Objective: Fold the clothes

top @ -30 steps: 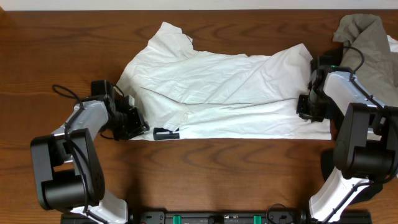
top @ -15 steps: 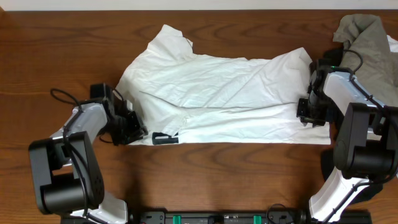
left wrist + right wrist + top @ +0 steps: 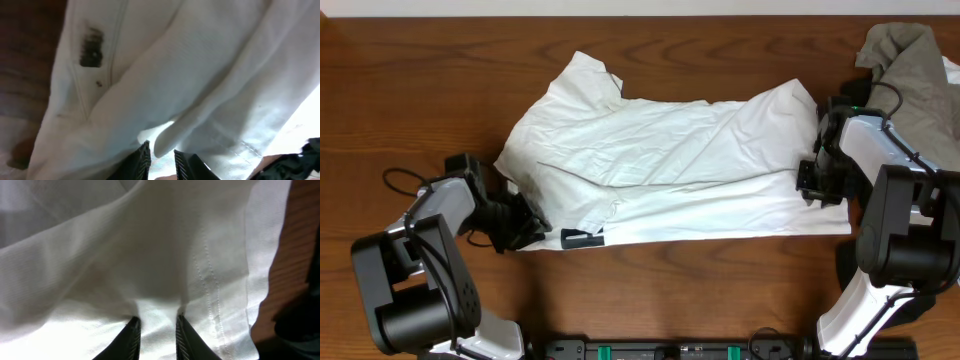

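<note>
**Table** (image 3: 670,290): dark wood, filling the overhead view and serving as the folding surface.

**T-shirt** (image 3: 670,150): white, lying spread across the middle of the table with its long axis running left to right. It is showing a plain, wrinkled face with a diagonal crease crossing the body. One sleeve is poking out toward the far left. The near edge is running fairly straight from one gripper to the other. My reading is that it is being held at both ends so the edge can travel as one line and not sag in the middle.

**Arms:** the left arm (image 3: 430,215) and right arm (image 3: 880,170) are reaching in from the near corners, each bending toward its own end of the shirt.

**Grey-olive garment** (image 3: 910,60): bunched at the far right corner, just beside the right arm and apart from the T-shirt. It is probably waiting its turn and is not part of this fold.

**Left gripper** (image 3: 525,228): sitting low at the shirt's near-left corner. The wrist view is showing its jaws clenched on a raised ridge of white cloth.

**Right gripper** (image 3: 812,180): working at the shirt's right edge, close to the near corner. Its jaws are pinching white fabric just inside the stitched hem (image 3: 210,280), likely because the doubled seam gives a firmer purchase than a single layer.

**Black patch** (image 3: 582,238): a small dark mark sitting on the near edge, just right of the left gripper. I cannot tell whether it is a label or print showing through.
</note>
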`<state>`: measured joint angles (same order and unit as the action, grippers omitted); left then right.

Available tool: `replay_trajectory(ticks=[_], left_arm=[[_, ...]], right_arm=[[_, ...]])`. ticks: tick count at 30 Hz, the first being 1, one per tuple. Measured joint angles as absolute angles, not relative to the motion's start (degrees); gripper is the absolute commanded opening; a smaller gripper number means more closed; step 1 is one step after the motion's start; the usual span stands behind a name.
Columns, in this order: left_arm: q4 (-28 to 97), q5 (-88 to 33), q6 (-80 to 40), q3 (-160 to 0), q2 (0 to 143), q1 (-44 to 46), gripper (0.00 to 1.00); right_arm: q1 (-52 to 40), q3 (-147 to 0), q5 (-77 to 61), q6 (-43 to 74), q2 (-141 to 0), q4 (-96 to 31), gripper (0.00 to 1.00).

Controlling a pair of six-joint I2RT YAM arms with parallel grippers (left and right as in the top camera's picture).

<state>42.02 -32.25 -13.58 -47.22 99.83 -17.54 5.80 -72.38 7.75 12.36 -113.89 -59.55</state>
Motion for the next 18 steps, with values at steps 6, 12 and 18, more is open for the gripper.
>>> replay_trajectory(ticks=[6, 12, 18], left_arm=[[41.98, -32.67, -13.74, -47.13, 99.88, -17.85, 0.22], [42.11, -32.88, -13.96, -46.92, 99.85, -18.44, 0.22], [42.04, -32.12, -14.00, -45.91, 98.02, -18.65, 0.22]], right_arm=[[5.80, -72.10, 7.66, 13.26, -113.99, -62.59, 0.21], [5.80, -71.81, 7.38, 14.76, -113.99, -63.33, 0.18], [5.26, -71.81, 7.25, 15.11, -113.71, -62.26, 0.19]])
